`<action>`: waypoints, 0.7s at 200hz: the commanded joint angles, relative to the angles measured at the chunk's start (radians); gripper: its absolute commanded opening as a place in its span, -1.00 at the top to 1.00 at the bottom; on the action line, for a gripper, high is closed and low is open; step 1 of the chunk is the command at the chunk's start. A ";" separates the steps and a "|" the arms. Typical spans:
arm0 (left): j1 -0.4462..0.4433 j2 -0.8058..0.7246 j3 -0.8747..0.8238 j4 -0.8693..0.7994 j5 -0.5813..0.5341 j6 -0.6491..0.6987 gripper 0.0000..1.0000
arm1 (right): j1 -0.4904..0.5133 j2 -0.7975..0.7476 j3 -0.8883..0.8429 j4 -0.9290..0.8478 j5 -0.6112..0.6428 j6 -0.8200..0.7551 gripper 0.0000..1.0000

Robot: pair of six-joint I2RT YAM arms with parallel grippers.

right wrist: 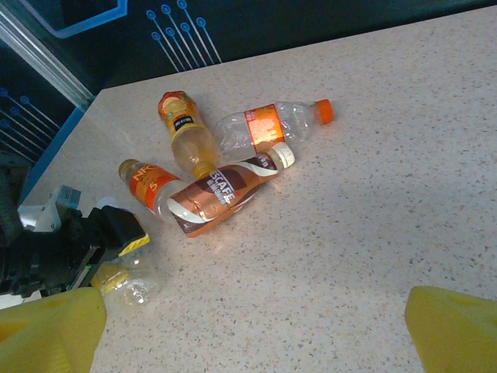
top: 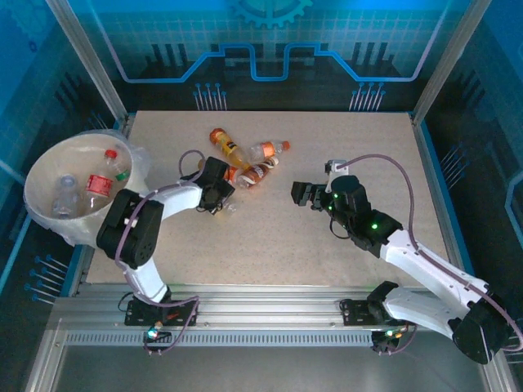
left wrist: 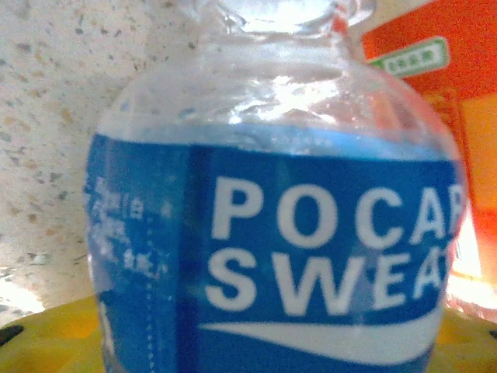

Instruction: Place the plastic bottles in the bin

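My left gripper [top: 222, 196] is shut on a clear plastic bottle with a blue label [left wrist: 272, 249], low on the table; its clear end [right wrist: 133, 286] pokes out past the yellow pads [right wrist: 124, 242]. Just beyond it lies a cluster of plastic bottles: a yellow-orange one [right wrist: 185, 132], a clear one with an orange label and cap [right wrist: 268, 124], a brown-labelled one [right wrist: 221, 194] and an orange-labelled one [right wrist: 147, 183]. My right gripper [top: 301, 194] stands open, above bare table to the right of the cluster. The bin [top: 82, 233] sits at the far left with several bottles inside, one red-labelled [top: 100, 184].
The speckled table [top: 343, 139] has free room right of and behind the cluster. Metal frame posts and blue glass panels [top: 458, 49] wall in the back and sides. The bin overhangs the table's left edge.
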 commanded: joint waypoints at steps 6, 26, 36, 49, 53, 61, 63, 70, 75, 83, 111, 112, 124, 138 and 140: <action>0.000 -0.171 -0.070 0.125 -0.008 0.177 -0.14 | -0.010 0.013 0.008 0.076 -0.084 -0.071 -1.00; -0.001 -0.271 -0.076 0.105 -0.025 0.276 -0.07 | -0.008 0.029 0.009 0.119 -0.127 -0.104 -1.00; -0.001 -0.318 -0.064 0.085 -0.025 0.334 -0.06 | -0.006 0.039 0.010 0.139 -0.147 -0.118 -1.00; -0.001 -0.371 -0.031 0.037 -0.015 0.411 -0.06 | -0.005 0.053 0.016 0.160 -0.168 -0.132 -1.00; -0.001 -0.388 -0.017 0.018 -0.013 0.435 -0.06 | -0.005 0.057 0.019 0.165 -0.172 -0.135 -1.00; -0.001 -0.419 0.009 -0.025 -0.011 0.481 -0.06 | -0.003 0.066 0.026 0.171 -0.179 -0.140 -1.00; -0.001 -0.428 0.018 -0.035 -0.010 0.495 -0.06 | -0.003 0.069 0.029 0.172 -0.180 -0.141 -1.00; -0.001 -0.453 0.050 -0.073 -0.010 0.535 -0.06 | -0.002 0.075 0.036 0.175 -0.184 -0.143 -1.00; -0.001 -0.472 0.073 -0.102 -0.012 0.566 -0.05 | -0.002 0.081 0.041 0.179 -0.188 -0.147 -1.00; -0.001 -0.499 0.115 -0.152 -0.023 0.609 -0.05 | 0.000 0.089 0.048 0.183 -0.191 -0.149 -1.00; -0.001 -0.581 0.274 -0.338 -0.144 0.736 -0.05 | 0.008 0.093 0.051 0.227 -0.200 -0.166 -0.99; -0.001 -0.583 0.282 -0.347 -0.150 0.740 -0.05 | 0.008 0.093 0.051 0.229 -0.201 -0.166 -1.00; -0.001 -0.614 0.352 -0.420 -0.232 0.785 -0.06 | 0.009 0.095 0.055 0.239 -0.208 -0.180 -1.00; 0.000 -0.640 0.427 -0.484 -0.332 0.838 -0.07 | 0.010 0.102 0.068 0.230 -0.208 -0.191 -1.00; 0.000 -0.642 0.438 -0.492 -0.350 0.845 -0.07 | 0.010 0.102 0.069 0.230 -0.208 -0.191 -1.00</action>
